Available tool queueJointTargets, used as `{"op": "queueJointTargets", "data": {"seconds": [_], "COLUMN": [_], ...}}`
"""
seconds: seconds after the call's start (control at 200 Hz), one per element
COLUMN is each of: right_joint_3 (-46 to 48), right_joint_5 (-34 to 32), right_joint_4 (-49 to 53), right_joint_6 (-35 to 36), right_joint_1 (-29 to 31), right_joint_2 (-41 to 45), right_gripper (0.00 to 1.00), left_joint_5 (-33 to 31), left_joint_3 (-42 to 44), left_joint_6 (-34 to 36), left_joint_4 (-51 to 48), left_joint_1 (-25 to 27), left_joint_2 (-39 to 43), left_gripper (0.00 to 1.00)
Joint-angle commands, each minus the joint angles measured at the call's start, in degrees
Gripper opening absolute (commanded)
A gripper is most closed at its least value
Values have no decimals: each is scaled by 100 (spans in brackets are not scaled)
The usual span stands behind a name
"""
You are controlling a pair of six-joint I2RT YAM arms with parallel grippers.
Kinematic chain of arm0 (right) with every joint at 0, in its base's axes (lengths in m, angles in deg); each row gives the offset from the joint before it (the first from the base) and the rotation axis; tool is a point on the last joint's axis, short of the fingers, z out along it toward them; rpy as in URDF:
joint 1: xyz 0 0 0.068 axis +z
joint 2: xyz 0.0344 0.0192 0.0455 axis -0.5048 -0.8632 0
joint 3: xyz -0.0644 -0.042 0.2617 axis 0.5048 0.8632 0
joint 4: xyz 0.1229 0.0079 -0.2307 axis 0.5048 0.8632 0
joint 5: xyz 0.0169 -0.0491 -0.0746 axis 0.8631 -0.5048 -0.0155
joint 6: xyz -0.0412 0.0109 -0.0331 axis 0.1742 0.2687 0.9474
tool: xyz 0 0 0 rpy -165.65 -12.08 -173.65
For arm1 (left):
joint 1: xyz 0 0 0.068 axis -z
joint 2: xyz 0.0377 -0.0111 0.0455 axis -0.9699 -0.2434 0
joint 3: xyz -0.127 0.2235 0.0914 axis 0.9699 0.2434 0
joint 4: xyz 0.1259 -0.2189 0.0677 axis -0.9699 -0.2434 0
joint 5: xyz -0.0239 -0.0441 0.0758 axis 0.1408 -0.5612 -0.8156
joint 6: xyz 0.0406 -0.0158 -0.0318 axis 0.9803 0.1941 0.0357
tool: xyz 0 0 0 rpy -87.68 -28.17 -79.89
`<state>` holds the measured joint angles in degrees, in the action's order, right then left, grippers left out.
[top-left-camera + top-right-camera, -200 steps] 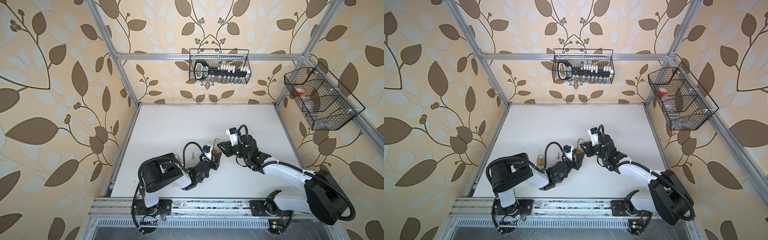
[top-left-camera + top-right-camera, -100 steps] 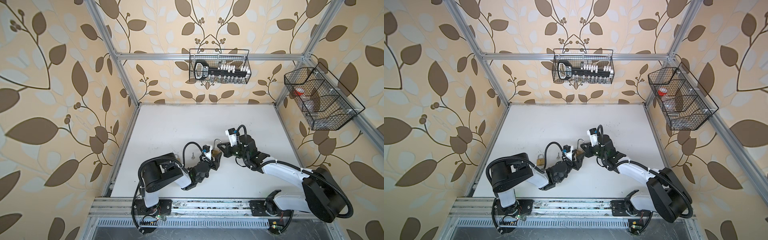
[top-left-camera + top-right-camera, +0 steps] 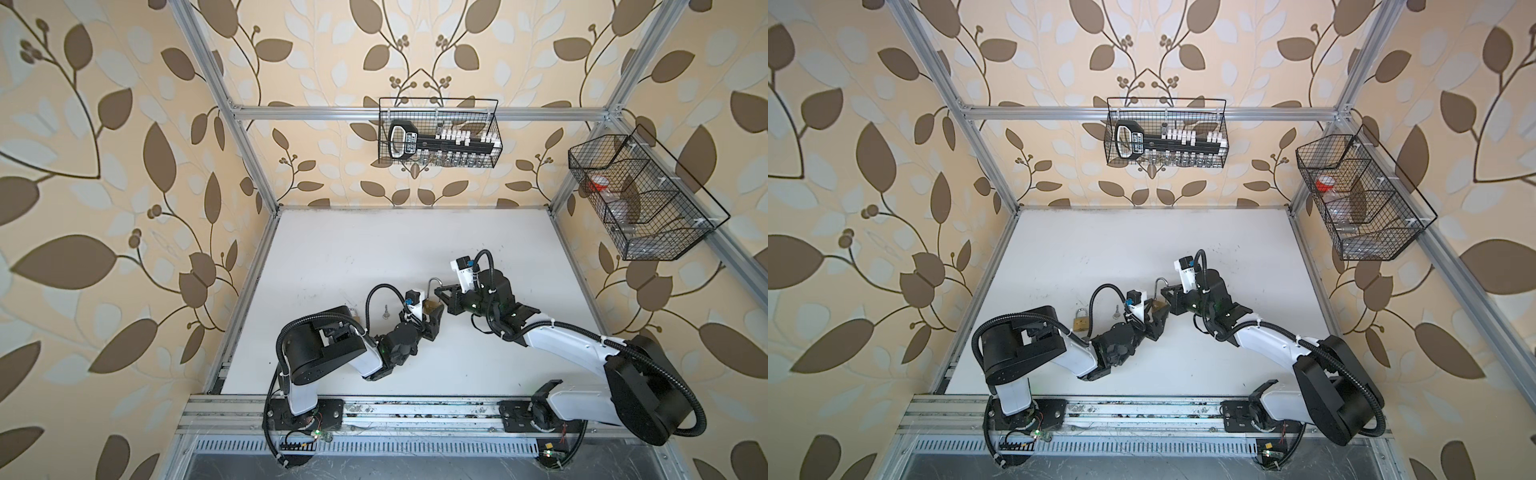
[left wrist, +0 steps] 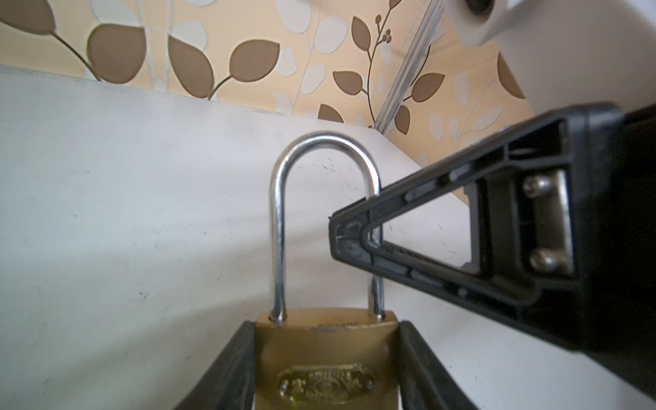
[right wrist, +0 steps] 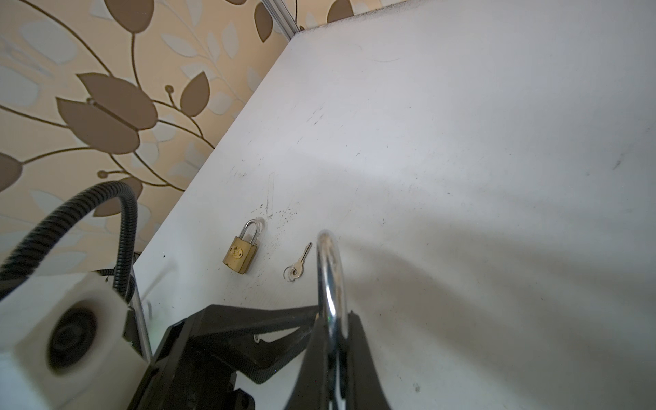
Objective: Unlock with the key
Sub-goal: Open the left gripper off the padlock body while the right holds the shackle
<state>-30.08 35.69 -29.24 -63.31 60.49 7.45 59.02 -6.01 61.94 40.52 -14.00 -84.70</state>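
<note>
Left black pincer (image 4: 326, 340) pinches the body of a large brass padlock (image 4: 319, 385); right black pincer (image 5: 333, 333) is pressed onto its silver shackle (image 4: 278, 230). Nearby, a small silver key (image 5: 300, 264) lies on the white table (image 5: 461, 142) beside a smaller brass padlock (image 5: 241, 253).

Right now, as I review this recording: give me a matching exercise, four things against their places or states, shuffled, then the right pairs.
1 left claw
2 right claw
3 key
4 small padlock

a pinching the shackle
b loose on the table, silver
c clamped around the brass body
d loose on the table, gold-coloured

Pairs: 1-c, 2-a, 3-b, 4-d
</note>
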Motion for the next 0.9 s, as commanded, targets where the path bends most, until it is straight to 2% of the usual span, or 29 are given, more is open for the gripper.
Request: {"op": "queueJointTargets", "data": {"seconds": [0.0, 0.05, 0.1, 0.115, 0.335, 0.45, 0.56, 0.68, 0.895], "right_joint_3": [-43, 4, 56, 65, 347, 438, 519, 594, 626], "right_joint_5": [81, 80, 93, 97, 67, -85, -113, -65, 556], "right_joint_4": [-167, -191, -210, -214, -308, -258, -294, -370, -671], "right_joint_6": [-5, -47, -99, -108, -291, -309, -340, -374, -223], "right_joint_1": [-101, -181, -296, -322, -809, -904, -974, -1017, -1031], "right_joint_2": [135, 178, 247, 254, 697, 918, 1055, 1195, 1413], "right_gripper": [0, 0, 0, 0, 0, 0, 0, 0, 0], "left_joint_5": [130, 172, 214, 224, 255, 361, 738, 1543, 1997], "left_joint_3": [-63, -57, -52, -49, 3, 112, 247, 406, 699], "left_joint_6": [212, 249, 281, 277, 469, 967, 1608, 2313, 3058], "left_joint_4": [750, 752, 754, 751, 756, 751, 751, 750, 753], "left_joint_1": [56, 50, 57, 56, 55, 41, 41, 48, 21], "left_joint_2": [316, 325, 334, 334, 401, 532, 715, 861, 1292], "left_gripper": [59, 74, 95, 98, 99, 99, 99, 99, 99]}}
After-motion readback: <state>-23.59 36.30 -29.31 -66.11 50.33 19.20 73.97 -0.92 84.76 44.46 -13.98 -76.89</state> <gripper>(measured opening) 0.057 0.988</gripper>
